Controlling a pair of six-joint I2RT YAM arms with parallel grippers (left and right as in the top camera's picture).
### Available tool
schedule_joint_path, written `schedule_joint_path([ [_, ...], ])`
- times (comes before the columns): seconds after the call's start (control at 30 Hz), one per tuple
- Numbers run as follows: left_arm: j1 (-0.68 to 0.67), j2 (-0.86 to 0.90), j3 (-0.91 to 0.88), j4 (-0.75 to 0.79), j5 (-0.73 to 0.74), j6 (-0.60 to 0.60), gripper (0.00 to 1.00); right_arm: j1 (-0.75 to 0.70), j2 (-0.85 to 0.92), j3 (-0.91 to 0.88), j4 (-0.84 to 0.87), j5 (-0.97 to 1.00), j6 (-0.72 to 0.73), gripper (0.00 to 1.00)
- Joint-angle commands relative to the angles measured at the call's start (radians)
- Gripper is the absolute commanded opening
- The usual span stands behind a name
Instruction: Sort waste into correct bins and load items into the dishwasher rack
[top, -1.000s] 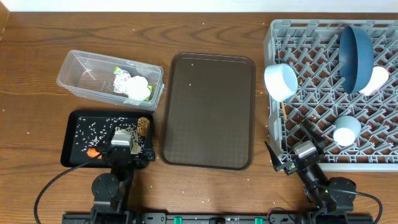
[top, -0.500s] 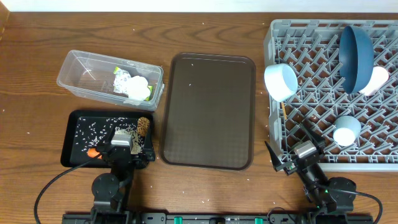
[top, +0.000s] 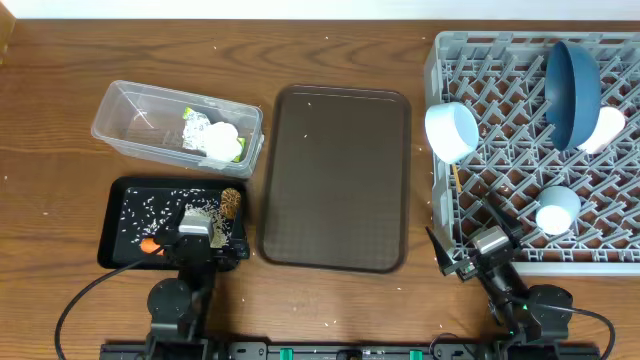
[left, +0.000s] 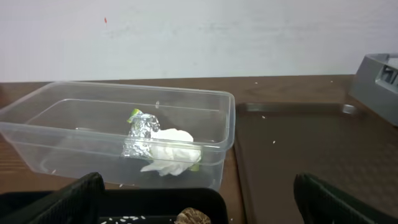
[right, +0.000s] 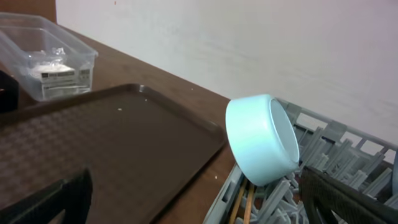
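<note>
While my left pincer (left: 199, 186) and right pincer (right: 193, 193) stand wide open and empty, the wrapper (top: 215, 137) lies in the tub (top: 120, 105) at upper left. The carrot (top: 149, 245) and lump (top: 231, 203) lie in the black tray (top: 110, 250) below. The blue bowl (top: 572, 80), white bowl (top: 451, 131), upper cup (top: 603, 128) and lower cup (top: 557, 208) are in the rack (top: 437, 80) at right.

No text can be read; print on the wrapper (right: 56, 71) is blurred

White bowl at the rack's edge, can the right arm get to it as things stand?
Probably yes: the white bowl sits tilted ahead of the open right gripper, with nothing in between.
</note>
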Motion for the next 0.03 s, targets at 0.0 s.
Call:
schedule_joint_path([
  [0.0,0.005,-0.006,-0.028,-0.012,0.007,-0.005,0.98,-0.008,-0.006,-0.004,-0.001,-0.003,0.013,0.99],
])
